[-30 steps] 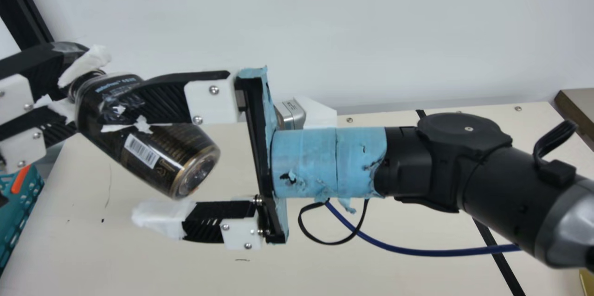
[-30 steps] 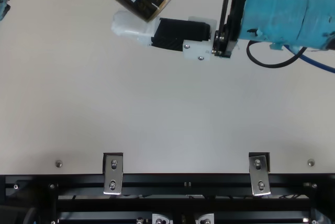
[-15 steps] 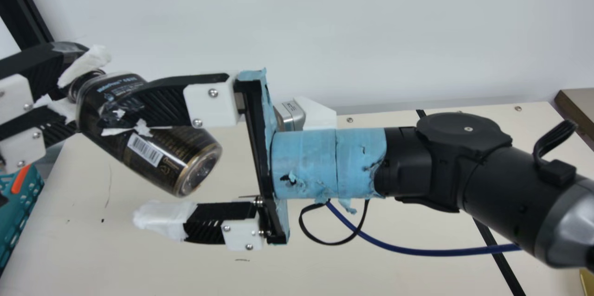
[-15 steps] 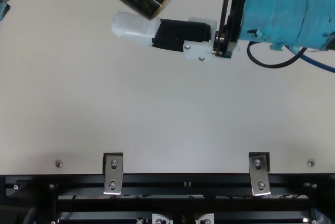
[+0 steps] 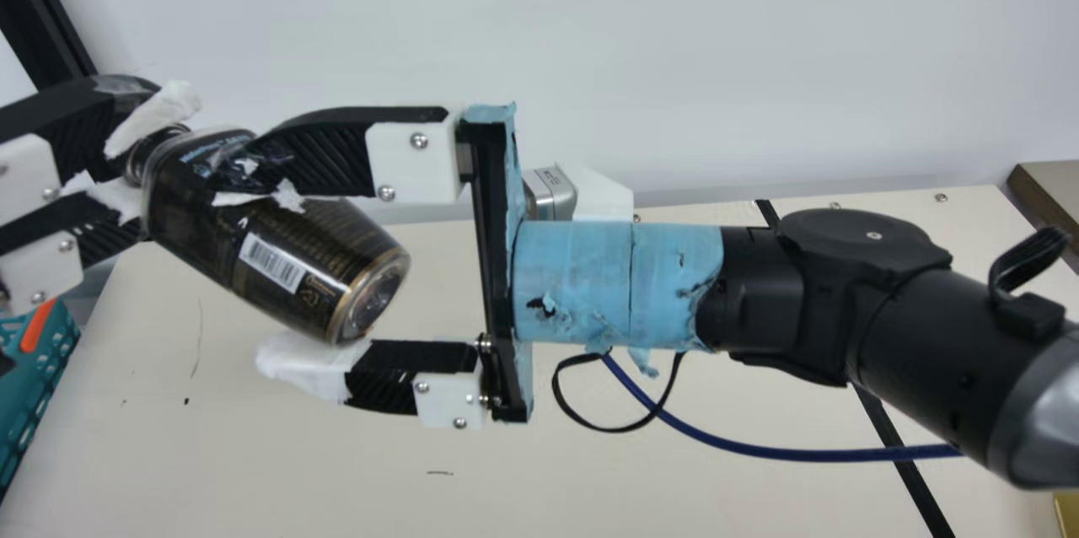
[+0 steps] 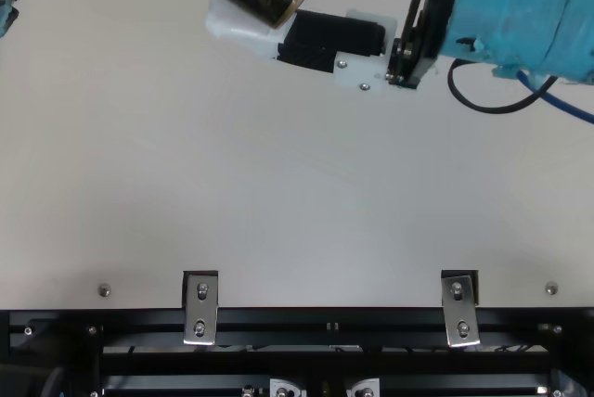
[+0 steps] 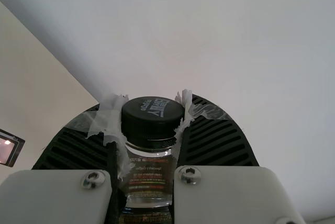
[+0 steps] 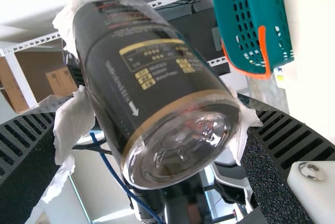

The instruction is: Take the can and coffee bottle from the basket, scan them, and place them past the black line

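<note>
Left gripper (image 5: 139, 154) clamps tilted coffee bottle (image 5: 295, 268) at the neck, base downward. Right gripper (image 5: 249, 272) is open around bottle body. Basket (image 5: 38, 378) sits at left.

I'm in a lab or workshop: cream surface (image 6: 278, 202), black metal rails (image 6: 325, 316), brown cardboard boxes (image 8: 62, 81), white perforated metal racking (image 8: 37, 42).

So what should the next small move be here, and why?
Probably ease the right gripper shut on the coffee bottle: its open fingers already stand on either side of it, while the left gripper holds it near the cap, so it should be supported through a handover.
</note>
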